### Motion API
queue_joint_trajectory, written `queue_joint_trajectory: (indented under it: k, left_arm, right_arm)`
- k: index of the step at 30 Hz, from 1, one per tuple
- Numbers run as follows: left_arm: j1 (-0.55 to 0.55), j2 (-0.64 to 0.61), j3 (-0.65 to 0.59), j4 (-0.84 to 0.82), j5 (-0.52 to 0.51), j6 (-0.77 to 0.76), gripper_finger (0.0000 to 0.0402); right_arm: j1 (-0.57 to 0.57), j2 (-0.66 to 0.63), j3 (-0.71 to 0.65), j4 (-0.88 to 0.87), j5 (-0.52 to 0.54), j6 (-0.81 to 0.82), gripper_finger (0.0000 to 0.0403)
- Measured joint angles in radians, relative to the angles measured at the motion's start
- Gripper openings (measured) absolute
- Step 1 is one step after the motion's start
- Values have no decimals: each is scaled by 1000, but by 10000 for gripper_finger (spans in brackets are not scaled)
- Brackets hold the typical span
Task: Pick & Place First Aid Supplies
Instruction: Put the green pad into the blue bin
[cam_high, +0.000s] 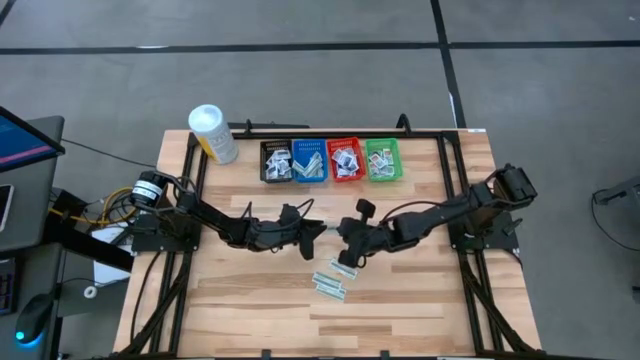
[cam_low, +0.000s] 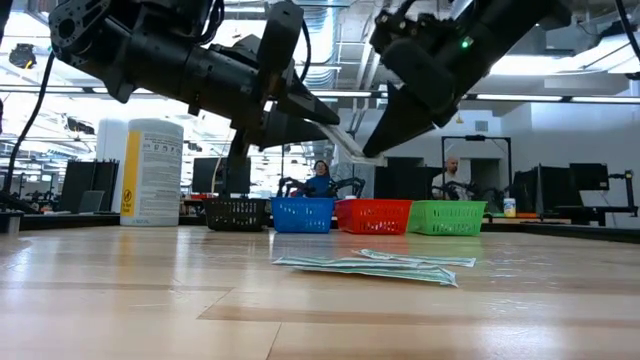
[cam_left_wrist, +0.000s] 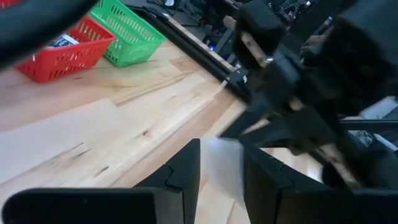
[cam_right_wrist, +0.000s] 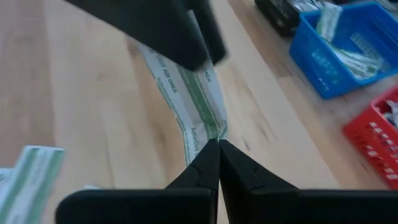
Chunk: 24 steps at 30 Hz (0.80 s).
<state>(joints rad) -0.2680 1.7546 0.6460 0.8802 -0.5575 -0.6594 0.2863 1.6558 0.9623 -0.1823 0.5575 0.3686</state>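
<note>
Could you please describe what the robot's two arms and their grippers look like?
Both arms are matte black, built of jointed, blocky segments. The left gripper and right gripper each end in two dark, angular, tapered fingers. Black cables run along the links, yellow cables bunch at the left base, and a green light glows on one wrist.

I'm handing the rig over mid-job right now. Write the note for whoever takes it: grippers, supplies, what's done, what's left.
Right gripper: shut on one end of a pale-green strip.
Left gripper: part open around the strip's other end, held above mid-table.
Loose strips lie on the table in front of the arms.
Done: black, blue, red and green baskets hold packets.
Left: place the held strip, then the loose ones.
</note>
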Motion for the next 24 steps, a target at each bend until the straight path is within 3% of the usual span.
queue_joint_trajectory:
  k: [15, 24]
  left_arm:
    - [2, 0, 0, -29, 0, 0, 98]
    - [2, 0, 0, -29, 1, 0, 68]
  right_arm:
    - [55, 1, 38, 9, 72, -80, 0]
    - [54, 1, 39, 8, 76, -81, 0]
